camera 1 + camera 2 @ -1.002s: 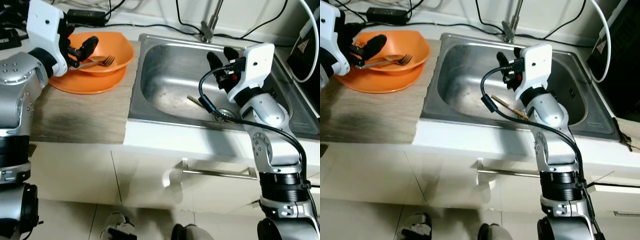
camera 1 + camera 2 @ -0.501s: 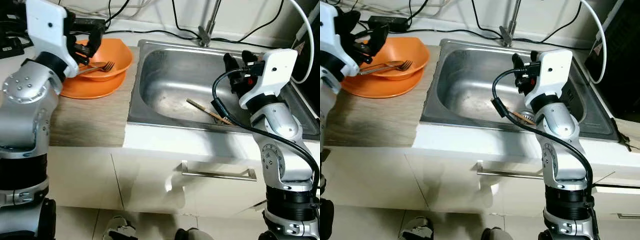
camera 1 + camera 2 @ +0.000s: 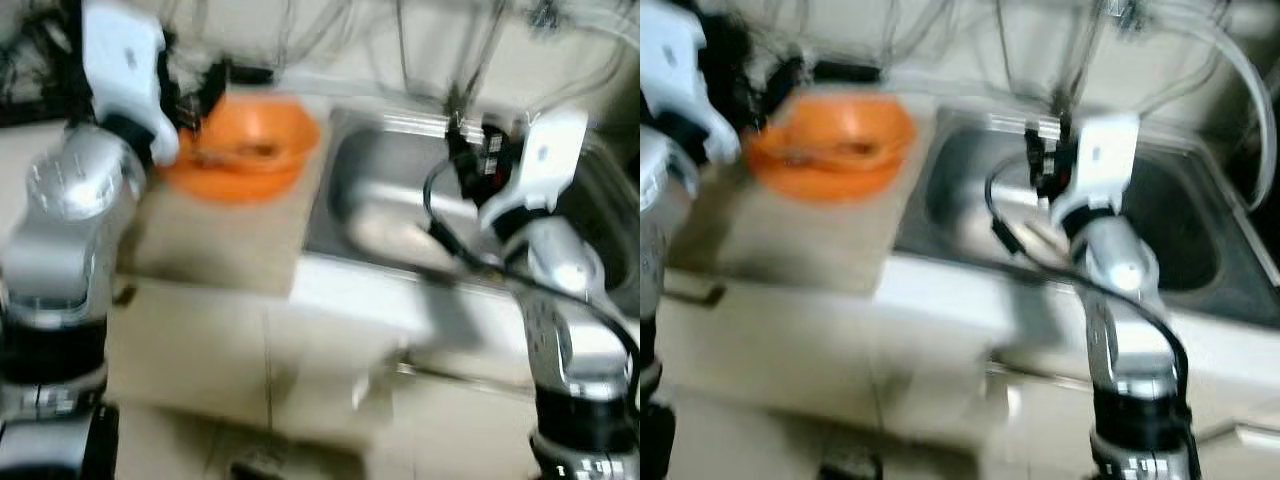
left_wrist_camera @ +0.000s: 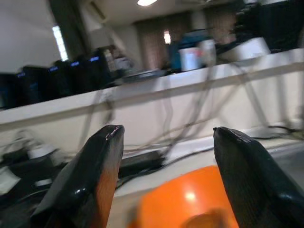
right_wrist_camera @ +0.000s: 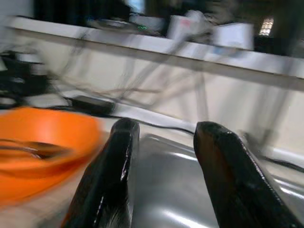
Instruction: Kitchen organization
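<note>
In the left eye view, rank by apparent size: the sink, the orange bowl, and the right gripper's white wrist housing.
1. sink, largest, though partly behind the right arm.
2. orange bowl.
3. white wrist housing, smallest as seen; it sits nearer the camera and the frame is blurred, so the order of the last two is unsure.

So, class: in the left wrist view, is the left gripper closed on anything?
No: its fingers stand apart, nothing between them, above the orange bowl.

A wood-grain countertop [image 3: 215,245] runs along a pale wall, above white cabinet fronts [image 3: 330,380]. On it sits an orange plate [image 3: 235,187] carrying an orange bowl [image 3: 262,135]. Beside them a stainless steel sink [image 3: 970,200] is set into the counter. Black cables [image 3: 840,72] lie along the back edge. Motion blur hides finer detail.
</note>
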`<state>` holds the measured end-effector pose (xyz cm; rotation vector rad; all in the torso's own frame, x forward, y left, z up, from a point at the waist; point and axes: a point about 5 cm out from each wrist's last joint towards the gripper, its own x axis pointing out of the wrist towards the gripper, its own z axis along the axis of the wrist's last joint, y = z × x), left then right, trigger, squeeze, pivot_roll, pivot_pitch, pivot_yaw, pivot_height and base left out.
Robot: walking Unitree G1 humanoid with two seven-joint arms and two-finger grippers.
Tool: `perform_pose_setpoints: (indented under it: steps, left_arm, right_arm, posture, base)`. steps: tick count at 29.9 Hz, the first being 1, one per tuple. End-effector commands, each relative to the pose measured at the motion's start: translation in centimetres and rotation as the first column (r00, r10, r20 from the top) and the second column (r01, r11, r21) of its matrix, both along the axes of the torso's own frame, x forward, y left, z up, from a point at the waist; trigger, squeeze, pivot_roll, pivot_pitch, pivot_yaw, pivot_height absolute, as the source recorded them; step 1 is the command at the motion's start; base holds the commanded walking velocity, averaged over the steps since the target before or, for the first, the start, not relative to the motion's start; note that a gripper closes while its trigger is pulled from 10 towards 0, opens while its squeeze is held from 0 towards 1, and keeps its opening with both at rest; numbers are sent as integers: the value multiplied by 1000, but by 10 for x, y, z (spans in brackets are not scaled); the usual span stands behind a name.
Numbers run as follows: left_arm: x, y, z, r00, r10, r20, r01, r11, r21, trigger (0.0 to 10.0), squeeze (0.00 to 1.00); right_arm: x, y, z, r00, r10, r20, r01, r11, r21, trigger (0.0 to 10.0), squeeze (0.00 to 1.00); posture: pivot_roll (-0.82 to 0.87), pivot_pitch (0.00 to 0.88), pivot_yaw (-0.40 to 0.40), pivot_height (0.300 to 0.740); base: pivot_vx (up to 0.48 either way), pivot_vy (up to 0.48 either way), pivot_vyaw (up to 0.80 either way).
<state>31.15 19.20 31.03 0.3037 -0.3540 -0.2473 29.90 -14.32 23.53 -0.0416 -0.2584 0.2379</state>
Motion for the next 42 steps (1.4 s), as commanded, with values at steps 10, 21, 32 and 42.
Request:
perform_pose_setpoints:
  steps: [10,21,32,42]
  left_arm:
    - [-3,-17,-4,994,-99,-38,100,995,23,10000,0]
    - [9,-8,-17,984,-91,-151,98,994,40,10000,0]
    - [17,57,-12,875,-233,-425,355,905,235,10000,1000]
    - [41,63,1,899,-236,-370,324,926,195,10000,1000]
  right_arm:
    - [-3,-18,3,997,-76,2,76,997,3,10000,0]
    - [-3,-38,-15,977,-179,-119,172,983,-69,10000,0]
    - [-13,-23,-6,977,154,-147,-180,967,-179,10000,0]
    - [-16,-3,-8,962,232,-143,-255,952,-169,10000,0]
  posture:
    - [77,56,-39,740]
    - [65,52,-34,740]
    - [73,64,-48,740]
    - [57,67,-20,740]
  base:
    - [0,0,0]
    - [0,0,0]
    - [0,0,0]
    - [0,0,0]
